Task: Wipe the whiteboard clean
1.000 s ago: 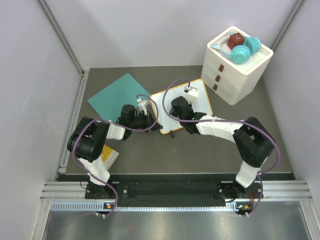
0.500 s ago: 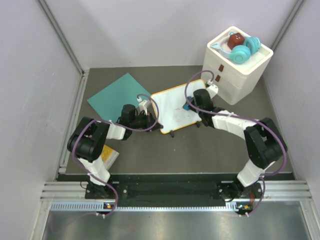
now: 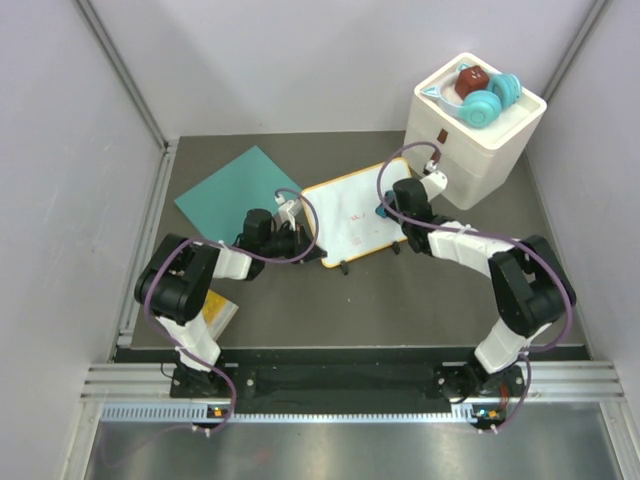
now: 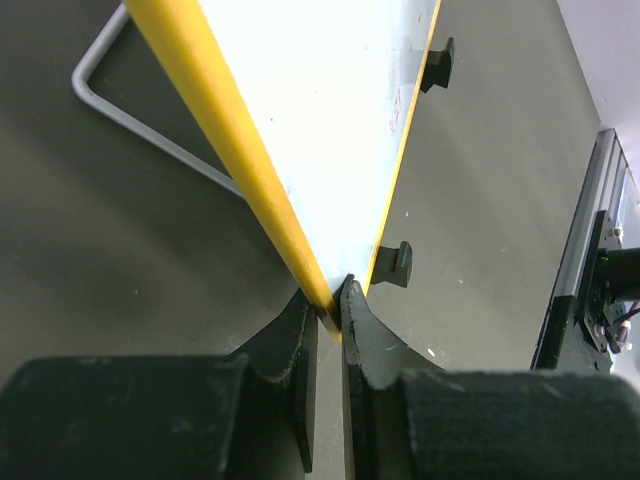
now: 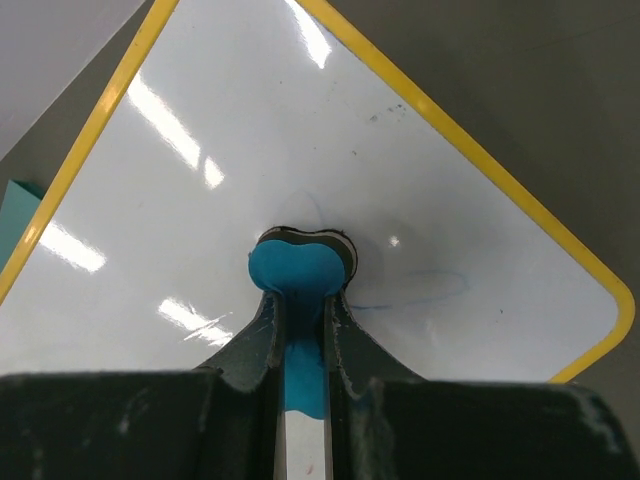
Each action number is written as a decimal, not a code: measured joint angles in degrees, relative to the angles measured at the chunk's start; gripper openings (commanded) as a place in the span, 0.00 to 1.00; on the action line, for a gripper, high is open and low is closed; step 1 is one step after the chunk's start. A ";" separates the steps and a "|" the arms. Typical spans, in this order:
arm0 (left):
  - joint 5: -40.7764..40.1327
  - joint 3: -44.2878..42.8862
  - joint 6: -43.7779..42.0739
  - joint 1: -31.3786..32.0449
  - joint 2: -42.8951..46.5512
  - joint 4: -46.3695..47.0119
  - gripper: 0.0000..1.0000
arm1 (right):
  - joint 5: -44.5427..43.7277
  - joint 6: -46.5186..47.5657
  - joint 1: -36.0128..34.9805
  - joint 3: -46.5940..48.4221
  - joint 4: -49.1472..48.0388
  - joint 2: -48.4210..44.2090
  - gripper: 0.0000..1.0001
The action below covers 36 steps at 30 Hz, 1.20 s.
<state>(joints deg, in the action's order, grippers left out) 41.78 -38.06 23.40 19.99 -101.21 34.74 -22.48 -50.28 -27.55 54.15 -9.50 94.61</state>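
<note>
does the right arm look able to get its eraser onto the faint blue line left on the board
Probably yes. The right pincer holds the eraser against the board, and the blue line lies just beside it with nothing between. The left pincer grips the board's edge, well clear.

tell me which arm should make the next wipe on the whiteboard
Right. The right gripper is shut on the blue eraser, pressed on the whiteboard beside a faint blue line. The left gripper only clamps the yellow frame.
</note>
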 measured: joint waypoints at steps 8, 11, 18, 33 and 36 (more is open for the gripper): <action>-0.28 0.02 0.07 0.04 0.11 -0.26 0.00 | -10.88 -0.87 -10.67 5.33 2.51 4.46 0.00; -0.35 0.02 0.09 0.02 0.11 -0.44 0.00 | -12.35 -2.08 -14.64 6.08 2.25 5.55 0.00; -0.68 0.02 0.13 0.02 0.11 -0.55 0.00 | -13.00 -6.51 -20.24 5.07 -0.31 6.86 0.00; -0.72 0.02 -0.26 0.24 0.22 -0.37 0.00 | -7.13 -13.64 -18.80 -2.32 -3.08 2.75 0.00; -0.72 0.02 -0.39 0.28 0.24 -0.28 0.00 | -4.26 -13.55 -15.93 -4.52 -2.58 0.87 0.00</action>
<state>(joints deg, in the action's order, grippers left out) 41.06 -38.04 23.00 20.27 -100.97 34.46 -26.74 -63.83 -43.48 49.63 -12.08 95.48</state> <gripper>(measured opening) 0.143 0.082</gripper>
